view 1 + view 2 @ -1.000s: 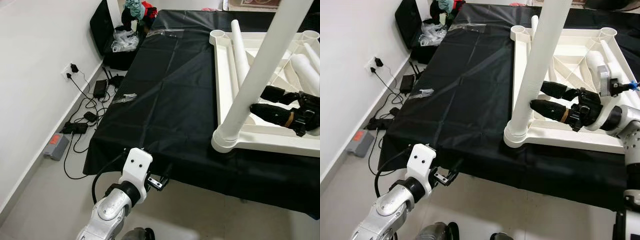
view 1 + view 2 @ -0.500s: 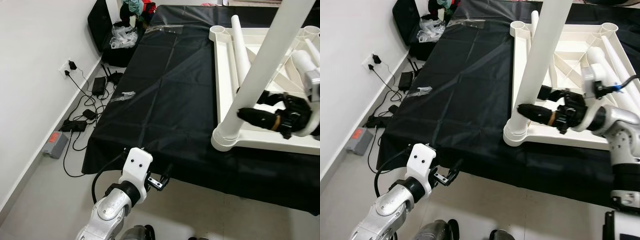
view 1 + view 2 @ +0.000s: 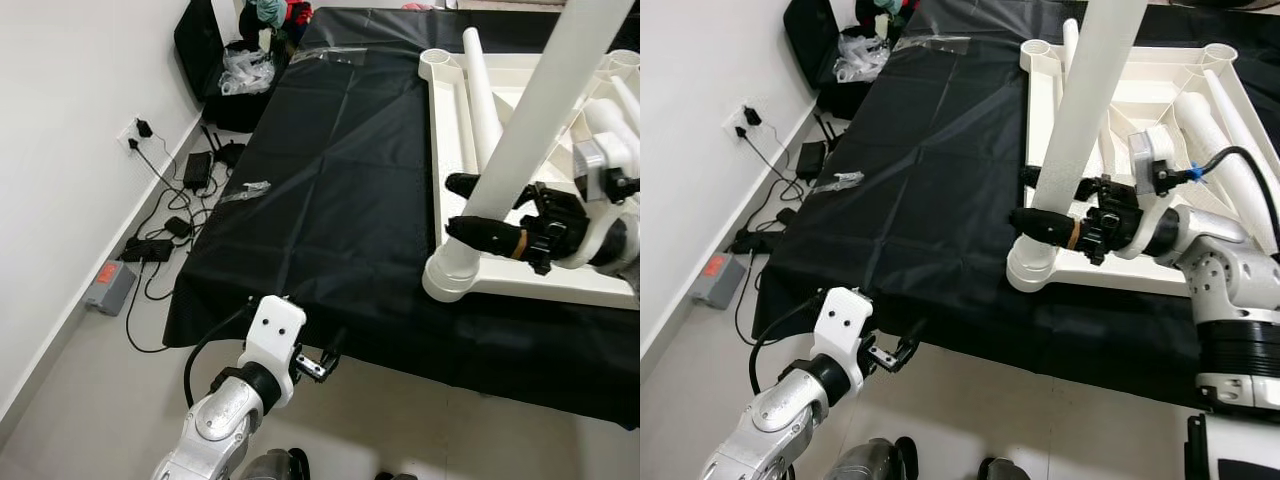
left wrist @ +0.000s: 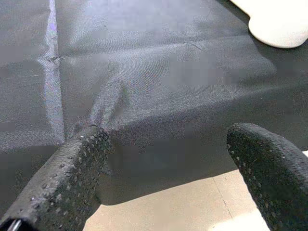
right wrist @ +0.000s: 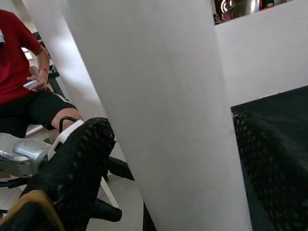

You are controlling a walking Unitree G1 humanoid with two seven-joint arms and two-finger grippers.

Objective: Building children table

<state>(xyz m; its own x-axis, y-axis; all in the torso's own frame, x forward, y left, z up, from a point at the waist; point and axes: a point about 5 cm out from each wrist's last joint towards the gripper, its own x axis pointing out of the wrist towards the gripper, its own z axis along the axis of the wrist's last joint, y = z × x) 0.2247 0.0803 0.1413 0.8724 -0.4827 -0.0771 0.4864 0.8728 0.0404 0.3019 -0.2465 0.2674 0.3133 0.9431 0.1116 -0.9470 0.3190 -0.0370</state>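
A white children's table top (image 3: 520, 282) lies upside down on the black-covered table (image 3: 340, 180). One white leg (image 3: 530, 140) stands upright in its near-left corner socket. My right gripper (image 3: 452, 203) is open, with one black finger on each side of that leg low down, close against it; the right wrist view has the leg (image 5: 159, 120) between the fingers (image 5: 82, 159). Loose white legs (image 3: 478, 90) lie inside the top. My left gripper (image 3: 325, 360) hangs open at the cloth's front-left edge, holding nothing (image 4: 166, 139).
Cables and power adapters (image 3: 165, 235) and a grey box (image 3: 110, 285) lie on the floor along the left wall. A black bag and clothes (image 3: 235, 50) sit at the far left. A seated person in a red shirt (image 5: 19, 72) is off to the side.
My right gripper has moved left from inside the table top until its fingers stand on either side of the upright leg. The left arm has stayed still.
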